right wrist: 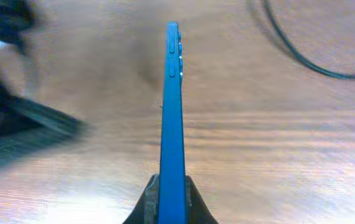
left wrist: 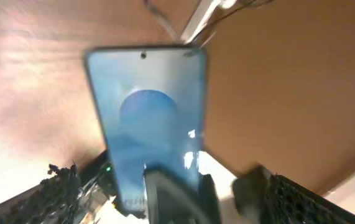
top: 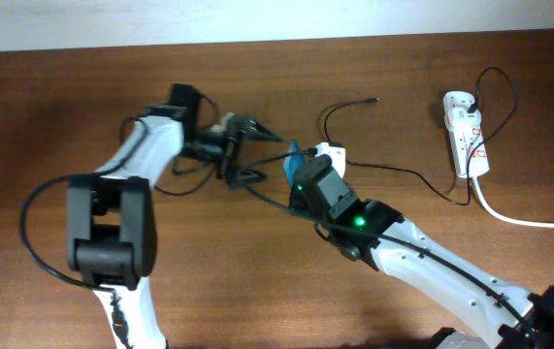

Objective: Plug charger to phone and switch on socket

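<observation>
Above table [top: 63, 78], phone [right wrist: 172, 112] in right hand [right wrist: 171, 190]

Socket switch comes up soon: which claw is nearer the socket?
Right. The right claw, shut on the phone, sits mid-table, well apart from the socket near the table's right end. The left claw, open, lies beyond the phone, farther away.

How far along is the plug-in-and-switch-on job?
Done: the right gripper holds the slim blue-screened smartphone clamped on edge.
In hand: the left gripper is open, faces the screen and holds nothing.
Left: the connector tip of the thin black charger cable lies loose on the wooden table, not in the phone. After that comes the switch on the small white power strip; its state is too small to tell.
</observation>
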`<state>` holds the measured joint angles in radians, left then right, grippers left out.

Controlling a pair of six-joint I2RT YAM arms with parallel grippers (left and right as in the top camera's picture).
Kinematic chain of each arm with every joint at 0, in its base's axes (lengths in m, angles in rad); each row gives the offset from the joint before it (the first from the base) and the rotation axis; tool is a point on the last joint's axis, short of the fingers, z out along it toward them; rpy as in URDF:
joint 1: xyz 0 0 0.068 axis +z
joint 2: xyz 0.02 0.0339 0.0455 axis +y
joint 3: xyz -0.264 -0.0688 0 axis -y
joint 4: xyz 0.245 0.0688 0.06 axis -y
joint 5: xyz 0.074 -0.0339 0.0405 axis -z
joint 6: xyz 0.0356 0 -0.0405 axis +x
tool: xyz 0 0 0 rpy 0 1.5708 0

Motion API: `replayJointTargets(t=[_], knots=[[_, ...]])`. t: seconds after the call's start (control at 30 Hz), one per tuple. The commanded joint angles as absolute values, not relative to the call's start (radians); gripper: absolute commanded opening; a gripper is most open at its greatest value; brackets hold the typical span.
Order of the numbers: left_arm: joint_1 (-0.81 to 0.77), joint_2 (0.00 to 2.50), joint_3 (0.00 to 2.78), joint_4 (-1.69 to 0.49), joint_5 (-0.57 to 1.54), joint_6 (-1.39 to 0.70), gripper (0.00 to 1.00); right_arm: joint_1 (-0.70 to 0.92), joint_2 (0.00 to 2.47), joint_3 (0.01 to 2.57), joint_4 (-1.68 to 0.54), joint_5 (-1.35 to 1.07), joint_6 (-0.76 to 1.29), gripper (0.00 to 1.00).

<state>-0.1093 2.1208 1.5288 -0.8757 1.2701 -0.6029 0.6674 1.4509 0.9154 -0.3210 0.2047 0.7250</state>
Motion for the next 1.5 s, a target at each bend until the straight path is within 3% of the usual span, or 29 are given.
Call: replayJointTargets(t=[0.0, 0.13, 0.23, 0.37, 0.43, 0.57, 0.67, 0.73, 0.87, 0.97, 1.03, 1.23, 1.33, 1.47], knots=[[0.037, 2.042, 1.544, -0.883, 1.339, -0.498, 0.99, 0.603, 1.296, 0.931, -0.380, 0.211, 0.714, 0.04], [0.202, 1.789, 1.544, -0.885, 1.158, -0.465, 0.99, 0.511, 1.082, 0.931, -0.512, 0.214, 0.714, 0.04], [0.292, 1.499, 1.544, -0.926, 0.794, -0.465, 0.99, 0.436, 0.879, 0.931, -0.624, 0.239, 0.713, 0.04], [0.246, 1.304, 1.541, -0.975, 0.327, -0.466, 0.99, 0.410, 0.767, 0.931, -0.648, 0.300, 0.714, 0.04], [0.197, 1.311, 1.536, -0.974, 0.283, -0.478, 0.99, 0.410, 0.788, 0.931, -0.647, 0.300, 0.716, 0.04], [0.089, 1.412, 1.504, -0.975, 0.301, -0.584, 0.99, 0.410, 0.872, 0.931, -0.642, 0.300, 1.027, 0.04], [0.011, 1.554, 1.486, -0.974, 0.488, -0.701, 0.99, 0.410, 0.982, 0.931, -0.594, 0.247, 1.407, 0.04], [-0.017, 1.635, 1.486, -0.974, 0.626, -0.719, 0.99, 0.410, 1.065, 0.930, -0.513, 0.117, 1.537, 0.04], [-0.033, 1.781, 1.486, -0.974, 1.048, -0.719, 0.99, 0.410, 1.206, 0.931, -0.321, -0.171, 1.535, 0.04], [-0.033, 1.820, 1.486, -0.974, 1.156, -0.719, 0.99, 0.411, 1.253, 0.930, -0.155, -0.299, 1.437, 0.04], [-0.033, 1.823, 1.486, -0.974, 1.159, -0.730, 0.99, 0.412, 1.273, 0.930, -0.023, -0.382, 1.353, 0.04], [-0.069, 1.823, 1.486, -0.974, 1.204, -0.892, 0.99, 0.414, 1.307, 0.930, 0.005, -0.372, 1.367, 0.04], [-0.098, 1.823, 1.486, -0.973, 1.107, -0.936, 1.00, 0.419, 1.315, 0.930, 0.005, -0.541, 1.610, 0.04], [-0.133, 1.823, 1.486, -0.949, 1.075, -0.980, 0.96, 0.435, 1.316, 0.930, 0.005, -0.524, 1.663, 0.04]])
